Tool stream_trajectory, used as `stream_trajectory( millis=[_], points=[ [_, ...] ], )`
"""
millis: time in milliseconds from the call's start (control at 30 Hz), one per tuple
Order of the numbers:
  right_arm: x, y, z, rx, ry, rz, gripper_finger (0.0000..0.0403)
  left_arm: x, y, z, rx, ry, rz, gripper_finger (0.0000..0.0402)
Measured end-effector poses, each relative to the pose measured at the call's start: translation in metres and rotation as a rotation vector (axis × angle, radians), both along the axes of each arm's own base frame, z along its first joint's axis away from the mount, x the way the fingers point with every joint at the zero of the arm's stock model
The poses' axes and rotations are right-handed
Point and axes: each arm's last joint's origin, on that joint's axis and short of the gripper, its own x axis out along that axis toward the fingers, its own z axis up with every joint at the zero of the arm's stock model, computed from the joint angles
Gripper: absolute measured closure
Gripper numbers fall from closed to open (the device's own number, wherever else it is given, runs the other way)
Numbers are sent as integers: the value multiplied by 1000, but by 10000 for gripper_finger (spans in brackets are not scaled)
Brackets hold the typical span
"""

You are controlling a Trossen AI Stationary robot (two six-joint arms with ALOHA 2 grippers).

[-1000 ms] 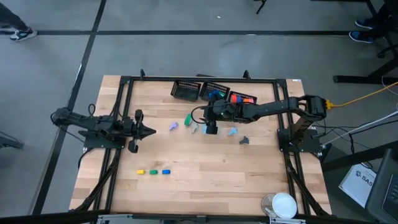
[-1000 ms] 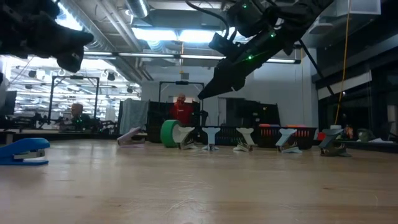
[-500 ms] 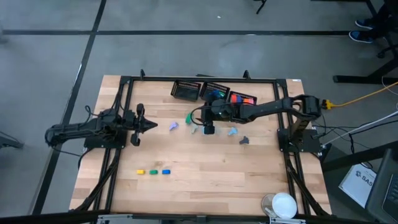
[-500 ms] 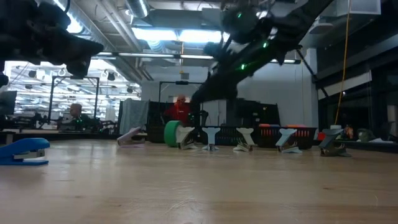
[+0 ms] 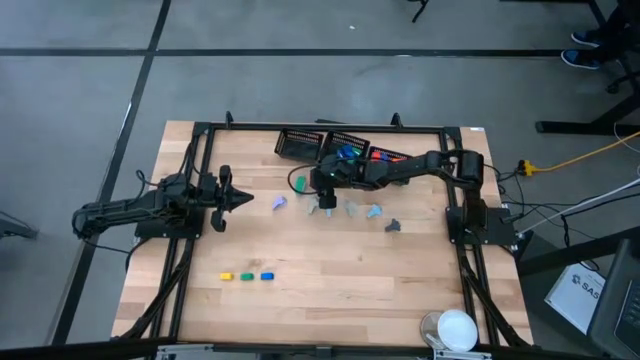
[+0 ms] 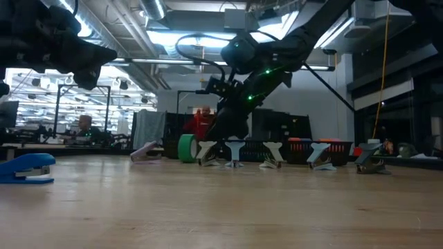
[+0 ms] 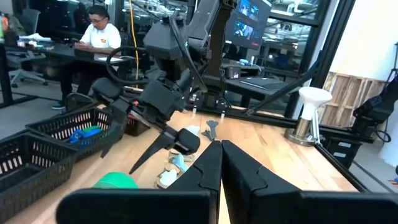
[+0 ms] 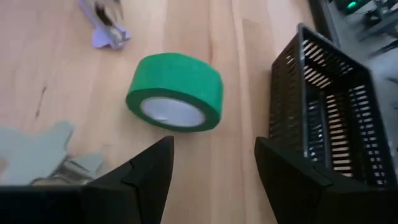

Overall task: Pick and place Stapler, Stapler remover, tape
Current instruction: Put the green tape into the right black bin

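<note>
green tape roll (image 8: 176, 92), black basket (image 8: 323, 112)

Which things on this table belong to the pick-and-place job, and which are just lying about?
Job: green tape roll, staple removers, small staplers, probably black baskets, right gripper open near the roll.
Lying about: white stand at table corner; left gripper waits at the left.

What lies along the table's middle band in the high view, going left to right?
Left gripper → purple staple remover → green tape roll → right gripper → pale blue staple remover → dark staple remover.
</note>
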Motion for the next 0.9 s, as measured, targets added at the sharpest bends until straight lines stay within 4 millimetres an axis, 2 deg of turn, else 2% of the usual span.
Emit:
stream_trajectory(
  millis=[300, 400, 700, 800, 900],
  points=[
    [1, 1, 3, 9, -2, 23, 175, 0, 0, 0, 0, 0, 1, 394],
    [2, 1, 5, 89, -21, -9, 175, 0, 0, 0, -1, 0, 2, 396],
    [22, 3, 63, 419, 9, -260, 175, 0, 0, 0, -4, 1, 7, 397],
    [25, 6, 75, 392, 54, -124, 175, 0, 0, 0, -4, 1, 6, 397],
    [27, 12, 79, 189, 112, 133, 175, 0, 0, 0, -3, 1, 4, 396]
  ],
)
